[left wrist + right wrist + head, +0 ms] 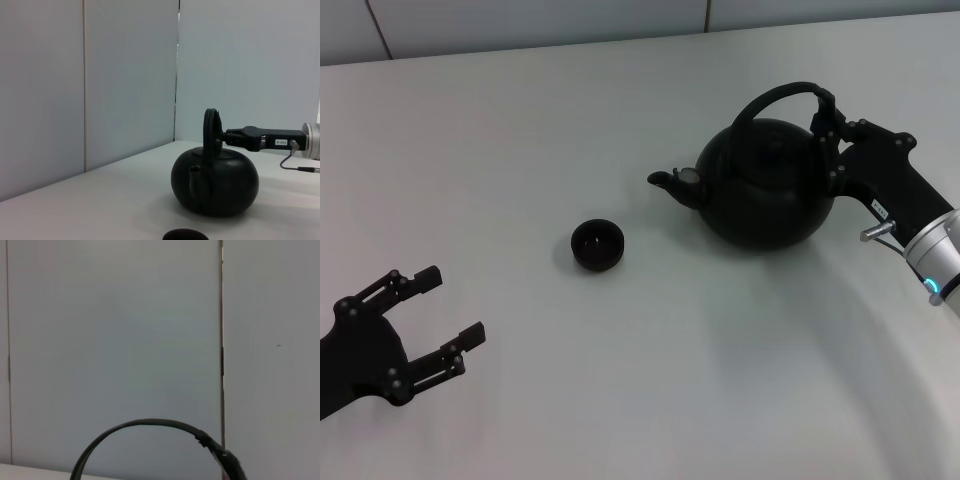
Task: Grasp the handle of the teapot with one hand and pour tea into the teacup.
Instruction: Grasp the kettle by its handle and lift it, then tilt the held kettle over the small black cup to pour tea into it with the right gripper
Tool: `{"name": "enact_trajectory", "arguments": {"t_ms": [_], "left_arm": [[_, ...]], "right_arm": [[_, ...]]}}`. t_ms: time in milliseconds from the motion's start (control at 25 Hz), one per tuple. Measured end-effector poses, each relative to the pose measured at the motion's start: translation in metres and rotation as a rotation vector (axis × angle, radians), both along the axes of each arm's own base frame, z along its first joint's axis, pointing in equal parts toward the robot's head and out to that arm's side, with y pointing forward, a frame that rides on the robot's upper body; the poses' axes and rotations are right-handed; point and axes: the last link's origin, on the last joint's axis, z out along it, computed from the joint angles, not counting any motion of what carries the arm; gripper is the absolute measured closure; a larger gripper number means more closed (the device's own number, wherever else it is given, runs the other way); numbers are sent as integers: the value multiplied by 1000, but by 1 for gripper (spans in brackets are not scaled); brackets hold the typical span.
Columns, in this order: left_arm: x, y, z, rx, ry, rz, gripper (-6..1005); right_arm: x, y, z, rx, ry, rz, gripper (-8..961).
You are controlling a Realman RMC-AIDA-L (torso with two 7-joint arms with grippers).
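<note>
White tabletop, pale wall panels behind; teapot [767,183] sits right of centre, spout toward the teacup [598,245] nearby. We judge the grasp step done: right gripper [827,128] is clamped on the handle [778,99] at its thick side. Next: lift, carry over, tilt. Left gripper [445,320] idles spread apart, holding nothing.

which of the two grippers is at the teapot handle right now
The right gripper: it reaches the handle of the teapot. The left gripper hangs open, away from the teacup.
</note>
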Motion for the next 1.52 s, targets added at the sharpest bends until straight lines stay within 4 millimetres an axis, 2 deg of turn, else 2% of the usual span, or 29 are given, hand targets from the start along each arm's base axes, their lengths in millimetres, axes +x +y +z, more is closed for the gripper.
{"name": "enact_trajectory", "arguments": {"t_ms": [40, 560, 840, 1080, 1320, 1520], "left_arm": [[0, 0, 0, 0, 0, 0, 184], [-1, -2, 2, 7, -6, 2, 185], [-1, -3, 3, 6, -8, -2, 184], [-1, -2, 4, 12, -12, -2, 184], [0, -2, 4, 13, -15, -1, 185], [0, -3, 3, 17, -25, 2, 185]], "right_arm": [[0, 0, 0, 0, 0, 0, 862], [-8, -1, 11, 62, 42, 58, 863], [-11, 8, 29, 93, 79, 98, 863], [-12, 11, 30, 81, 80, 106, 862], [-16, 30, 34, 2, 48, 124, 862], [-30, 55, 39, -84, -8, 165, 862]]}}
